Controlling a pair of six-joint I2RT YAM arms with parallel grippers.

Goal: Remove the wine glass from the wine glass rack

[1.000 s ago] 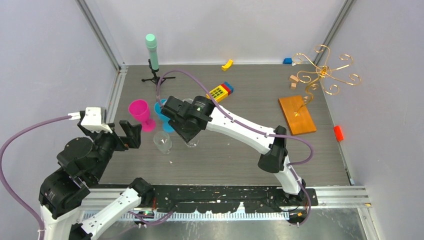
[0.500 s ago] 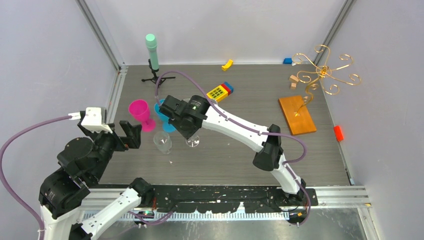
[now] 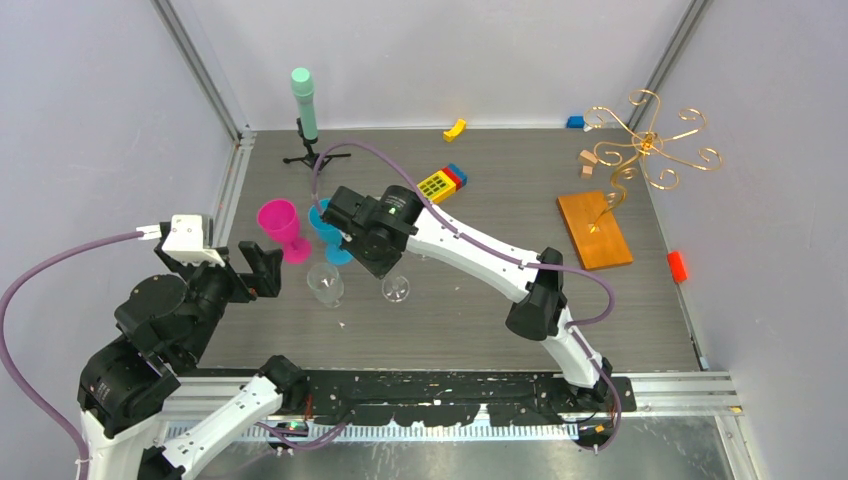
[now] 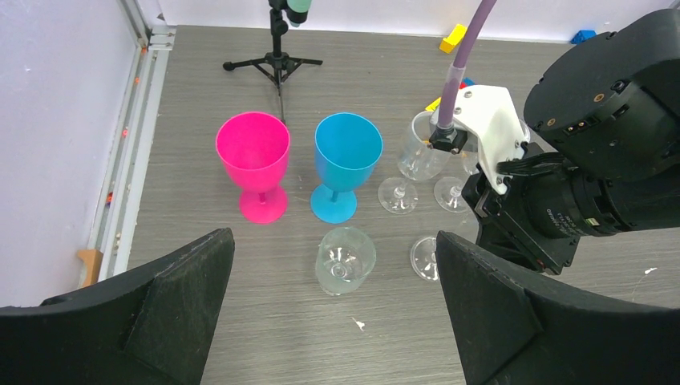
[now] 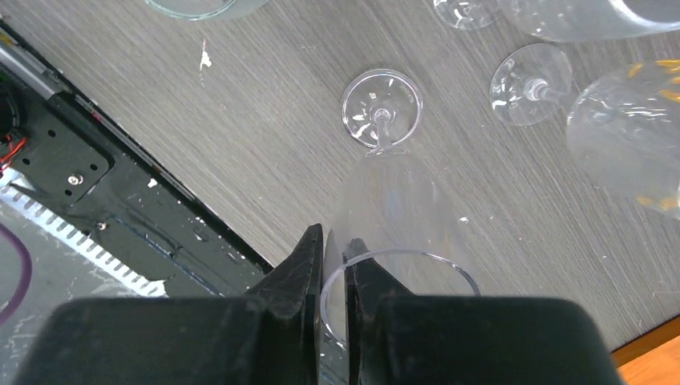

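- Your right claw (image 5: 333,241) is clamped on the rim of a clear wine glass (image 5: 383,192), whose foot rests on the counter (image 5: 240,120).
- The gold wine glass rack (image 3: 594,235) stands well apart, far right.
- Your left claw (image 4: 333,241) hangs spread wide, facing a pink goblet (image 4: 253,152).

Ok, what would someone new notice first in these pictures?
The right gripper first: its jaws pinch the rim of a clear wine glass, left of centre. Just beyond stand a pink goblet and a blue goblet, the brightest things there. At the far right, the gold wine glass rack rises from its wooden base, no glass visible on it.
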